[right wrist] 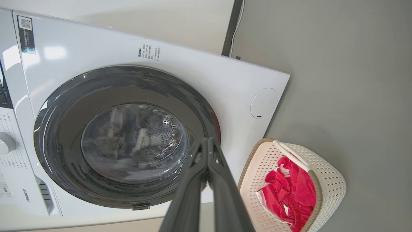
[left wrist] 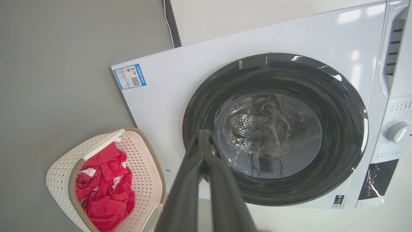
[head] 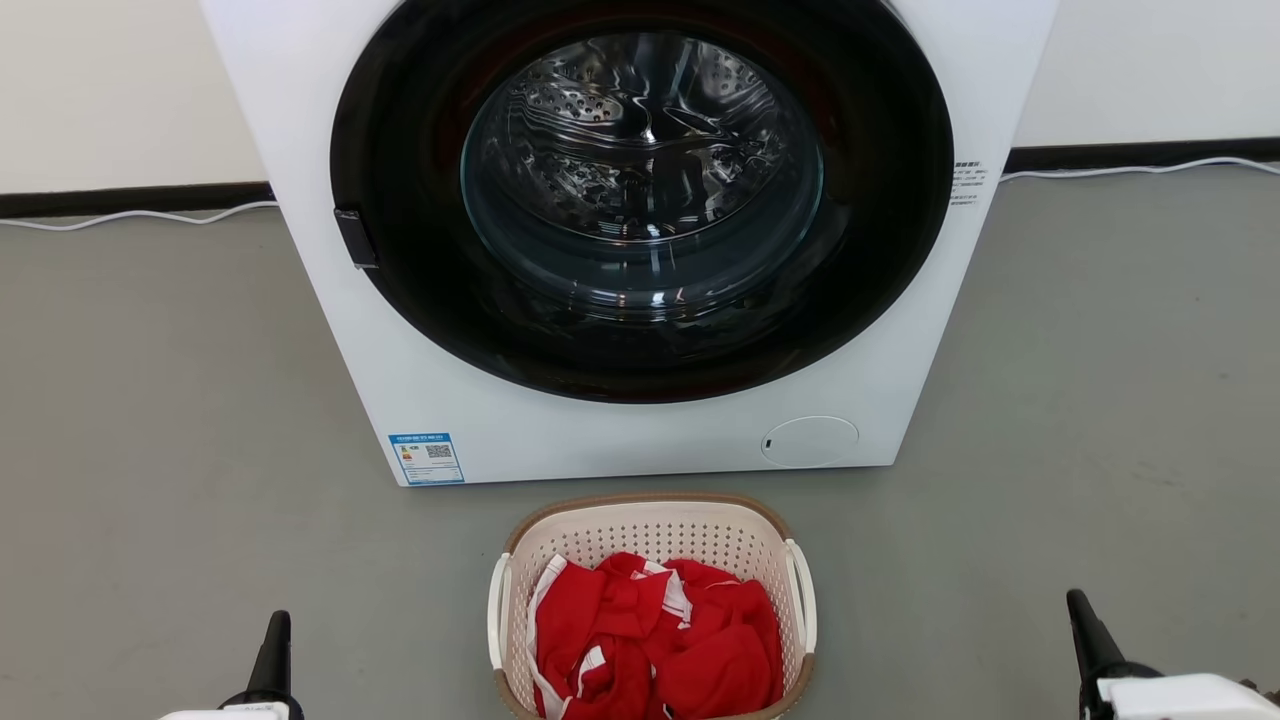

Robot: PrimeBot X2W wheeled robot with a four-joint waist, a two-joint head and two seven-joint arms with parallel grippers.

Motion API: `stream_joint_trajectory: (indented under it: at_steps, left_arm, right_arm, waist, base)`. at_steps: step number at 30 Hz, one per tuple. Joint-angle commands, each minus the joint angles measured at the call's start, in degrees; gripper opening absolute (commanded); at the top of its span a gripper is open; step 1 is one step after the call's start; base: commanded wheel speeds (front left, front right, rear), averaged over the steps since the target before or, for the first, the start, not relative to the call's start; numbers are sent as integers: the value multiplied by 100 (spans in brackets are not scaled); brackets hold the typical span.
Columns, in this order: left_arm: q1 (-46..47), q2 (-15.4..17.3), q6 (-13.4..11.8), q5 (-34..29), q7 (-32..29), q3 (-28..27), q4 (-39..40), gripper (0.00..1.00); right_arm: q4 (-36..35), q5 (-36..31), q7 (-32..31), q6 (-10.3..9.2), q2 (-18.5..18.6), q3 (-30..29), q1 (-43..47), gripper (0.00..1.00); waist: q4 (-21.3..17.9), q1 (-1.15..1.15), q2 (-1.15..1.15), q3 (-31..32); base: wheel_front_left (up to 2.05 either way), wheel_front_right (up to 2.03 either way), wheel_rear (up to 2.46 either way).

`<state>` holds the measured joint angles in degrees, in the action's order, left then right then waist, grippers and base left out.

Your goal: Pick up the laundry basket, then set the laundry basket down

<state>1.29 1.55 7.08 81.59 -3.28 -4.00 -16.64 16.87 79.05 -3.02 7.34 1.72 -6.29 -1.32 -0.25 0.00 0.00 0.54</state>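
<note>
Head camera is looking down at washer and basket from nearby; wrist cameras, rolled sideways, are facing that same pair from left and right.

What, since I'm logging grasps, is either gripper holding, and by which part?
Nothing. The left gripper and right gripper are shut on air, and the laundry basket sits on the floor, its handles untouched.

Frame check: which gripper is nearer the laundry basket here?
Left, narrowly. In the head view the left gripper hangs off the left-handle side of the laundry basket. The right gripper is slightly farther off on the opposite side. Neither touches it.
</note>
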Motion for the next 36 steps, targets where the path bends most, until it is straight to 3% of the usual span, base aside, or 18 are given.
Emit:
stream_joint_trajectory:
  at_steps: [1, 16, 36]
  left_arm:
    - [324, 111, 36, 187, -62, -177, 169, 0]
    - [486, 132, 41, 1032, -314, -250, 255, 0]
    - [491, 132, 41, 1057, -321, -252, 258, 0]
  right_arm:
    - [-197, 229, -93, 15, 99, 72, -335, 0]
    - [-282, 1283, -338, 14, 115, -18, -482, 0]
    - [-285, 1314, -345, 14, 116, -20, -486, 0]
  waist:
    - [3, 0, 0, -7]
    - [24, 0, 0, -70]
    - [25, 0, 0, -72]
  base:
    - [0, 0, 0]
    - [0, 0, 0]
    - [0, 0, 0]
